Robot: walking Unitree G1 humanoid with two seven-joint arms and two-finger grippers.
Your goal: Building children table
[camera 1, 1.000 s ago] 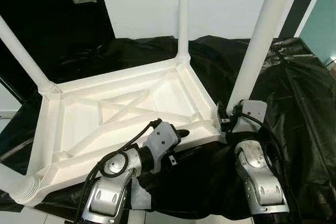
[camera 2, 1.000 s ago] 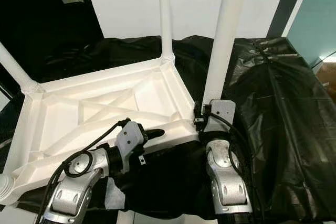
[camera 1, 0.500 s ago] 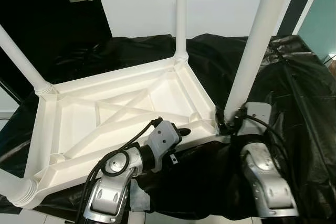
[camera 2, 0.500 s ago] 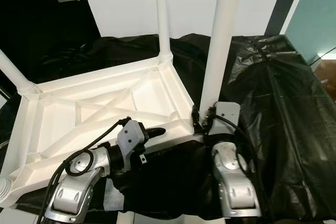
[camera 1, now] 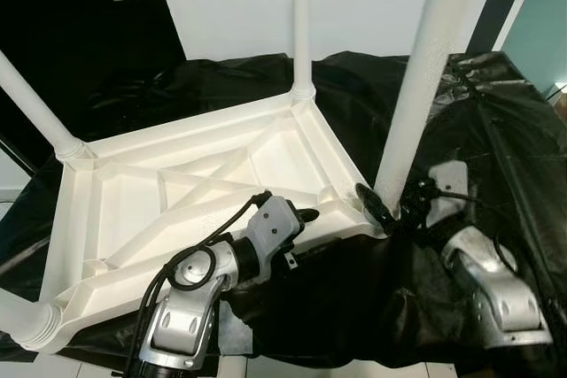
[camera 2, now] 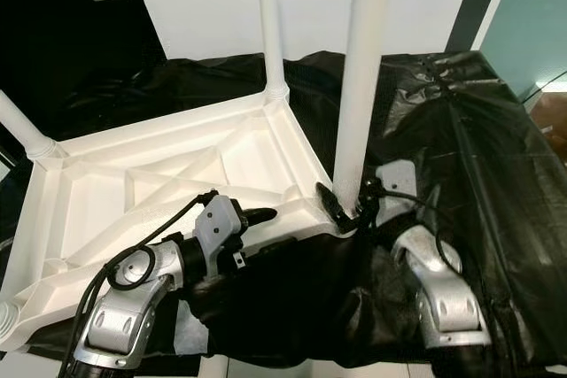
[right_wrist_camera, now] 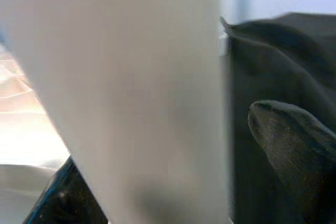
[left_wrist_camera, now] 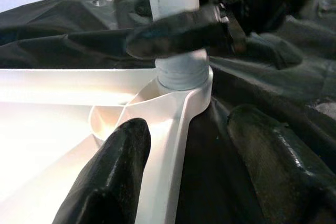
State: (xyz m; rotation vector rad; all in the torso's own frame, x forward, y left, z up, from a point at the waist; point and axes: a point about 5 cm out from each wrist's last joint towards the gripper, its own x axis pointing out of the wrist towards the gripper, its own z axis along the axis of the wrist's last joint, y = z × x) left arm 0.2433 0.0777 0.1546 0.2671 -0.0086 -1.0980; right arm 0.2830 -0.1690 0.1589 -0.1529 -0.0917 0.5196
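Four cameras: a head stereo pair and one on each wrist.

The head pair looks forward and down from above both arms onto the upturned white table (camera 1: 204, 192) on black sheeting (camera 2: 496, 157); its two views share almost the whole scene. The left wrist camera looks along the left tool (left_wrist_camera: 199, 171) at the table's rim, very near. The right wrist camera sits tight against the white leg (right_wrist_camera: 126, 93) between the right tool (right_wrist_camera: 173, 161) fingers. The left wrist view and the head pair share that leg's base.

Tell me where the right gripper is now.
The right gripper sits at the near-right table leg, fingers either side of its base, by the upturned tabletop corner.
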